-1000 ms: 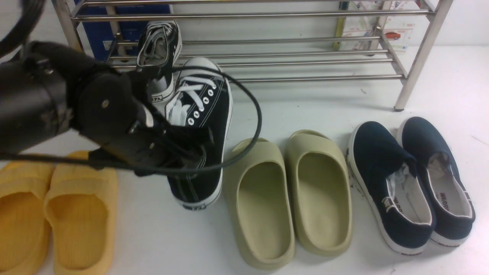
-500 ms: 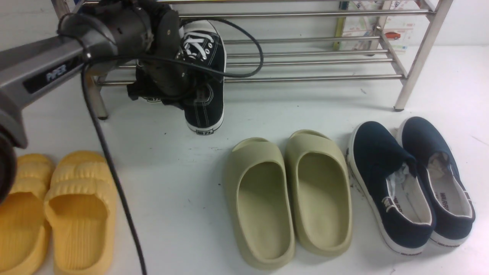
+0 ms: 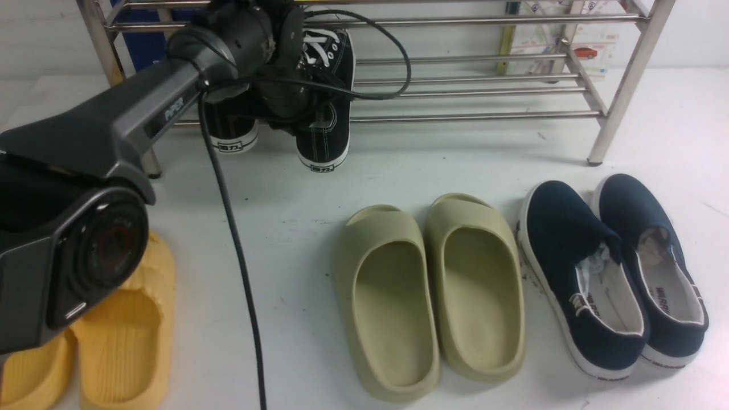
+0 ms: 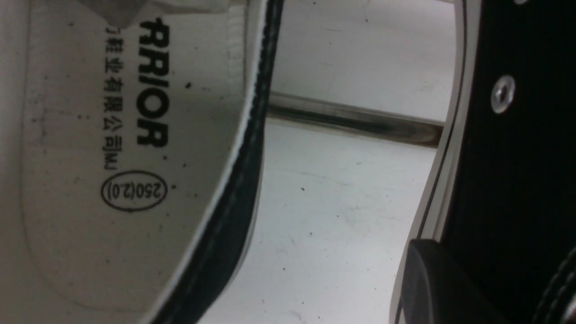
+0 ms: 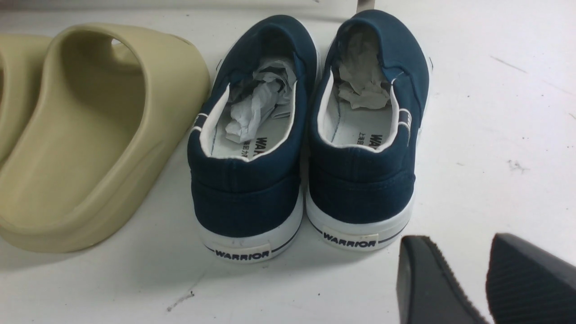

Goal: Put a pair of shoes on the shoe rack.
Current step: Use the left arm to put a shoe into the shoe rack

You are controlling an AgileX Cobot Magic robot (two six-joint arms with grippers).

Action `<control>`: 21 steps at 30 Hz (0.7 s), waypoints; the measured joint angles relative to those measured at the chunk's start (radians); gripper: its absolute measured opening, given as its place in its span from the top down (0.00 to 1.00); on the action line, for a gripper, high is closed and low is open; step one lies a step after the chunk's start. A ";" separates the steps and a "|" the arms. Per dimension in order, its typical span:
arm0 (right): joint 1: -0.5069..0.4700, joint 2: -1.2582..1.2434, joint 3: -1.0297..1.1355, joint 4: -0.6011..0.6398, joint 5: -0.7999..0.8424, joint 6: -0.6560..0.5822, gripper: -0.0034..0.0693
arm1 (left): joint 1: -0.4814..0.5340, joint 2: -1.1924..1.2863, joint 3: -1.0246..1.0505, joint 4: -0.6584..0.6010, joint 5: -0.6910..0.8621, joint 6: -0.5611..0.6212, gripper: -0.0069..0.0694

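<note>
Second sneaker (image 3: pixel 326 136) moved onto shoe rack (image 3: pixel 484 117) | first sneaker (image 3: pixel 230 130) beside it

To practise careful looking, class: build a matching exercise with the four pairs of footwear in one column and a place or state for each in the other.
1 black sneakers
2 olive slides
3 navy slip-ons
4 yellow slides

A stuffed with paper
B partly behind the left arm
C at the shoe rack
D middle pair of the near row

Pairs: 1-C, 2-D, 3-A, 4-B.
</note>
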 joint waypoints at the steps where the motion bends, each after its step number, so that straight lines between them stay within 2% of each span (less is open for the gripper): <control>1: 0.000 0.000 0.000 0.000 0.000 0.000 0.62 | 0.000 0.000 0.000 0.000 0.000 0.000 0.84; 6: 0.000 0.000 0.000 0.000 0.000 0.000 0.62 | 0.010 0.001 -0.005 0.021 -0.028 -0.050 0.84; 16: 0.000 0.000 0.000 0.000 0.000 0.000 0.62 | 0.030 0.001 -0.005 0.033 -0.032 -0.061 0.82; 21: 0.000 0.000 0.000 0.000 0.000 0.000 0.62 | 0.030 0.001 -0.005 0.034 -0.048 -0.064 0.72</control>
